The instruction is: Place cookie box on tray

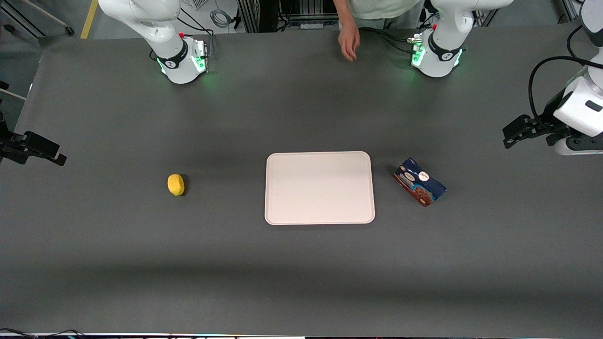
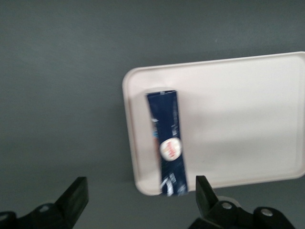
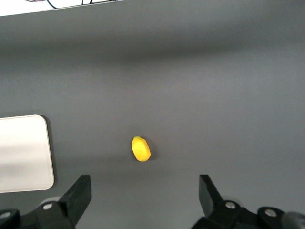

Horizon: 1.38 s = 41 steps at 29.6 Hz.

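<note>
**Cookie box lying on the table, gripper holding nothing**

From the front, we are seeing the cookie box [image 1: 419, 181] lying on the dark table [image 1: 301, 263], just beside the short edge of the tray [image 1: 320, 187] that faces the working arm's end, with a strip of bare table between them. The box is sitting skewed to the tray's edges. We are making out a white-red oval logo and a brown cookie picture on its dark-blue wrapper, but no lettering is reading clearly. The left arm's gripper [image 1: 520, 133] is hanging well apart from the box, out toward the working arm's end of the table and farther from the front camera than the box; its dark fingers are gripping nothing. A yellow lump [image 1: 175, 184] is lying toward the parked arm's end, well apart from the tray. A person's hand [image 1: 349, 42] is hovering at the table's edge between the two arm bases.

From the left wrist, we are looking past two widely parted fingertips [image 2: 76, 195] with nothing between them. The cookie box [image 2: 167, 142] is appearing in front of the tray [image 2: 248, 119], its oval logo blurred and unreadable.

From the right wrist, we are seeing the yellow lump [image 3: 140, 149] on the table and a corner of the tray [image 3: 24, 152].
</note>
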Motion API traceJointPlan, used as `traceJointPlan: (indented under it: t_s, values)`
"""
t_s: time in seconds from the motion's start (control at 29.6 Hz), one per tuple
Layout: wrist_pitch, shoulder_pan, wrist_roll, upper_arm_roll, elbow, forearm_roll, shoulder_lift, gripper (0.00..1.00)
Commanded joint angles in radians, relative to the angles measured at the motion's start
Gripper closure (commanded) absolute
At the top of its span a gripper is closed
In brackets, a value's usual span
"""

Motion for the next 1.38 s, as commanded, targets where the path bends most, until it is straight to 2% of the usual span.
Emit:
traceJointPlan:
  t_s: [0.0,0.17,0.57,0.88,0.98,1.35]
  values:
    - [-0.005,-0.02,-0.239,-0.004,-0.014,-0.038,0.004,0.0]
    - [0.036,-0.026,-0.403,-0.018,-0.059,-0.046,0.005,0.0]
    - [0.211,-0.034,-0.429,-0.075,-0.224,-0.051,-0.004,0.0]
    - [0.586,-0.037,-0.475,-0.135,-0.477,-0.049,0.004,0.0]
    - [0.633,-0.037,-0.503,-0.166,-0.497,-0.049,0.033,0.0]
    - [0.823,-0.048,-0.483,-0.169,-0.537,-0.02,0.157,0.0]
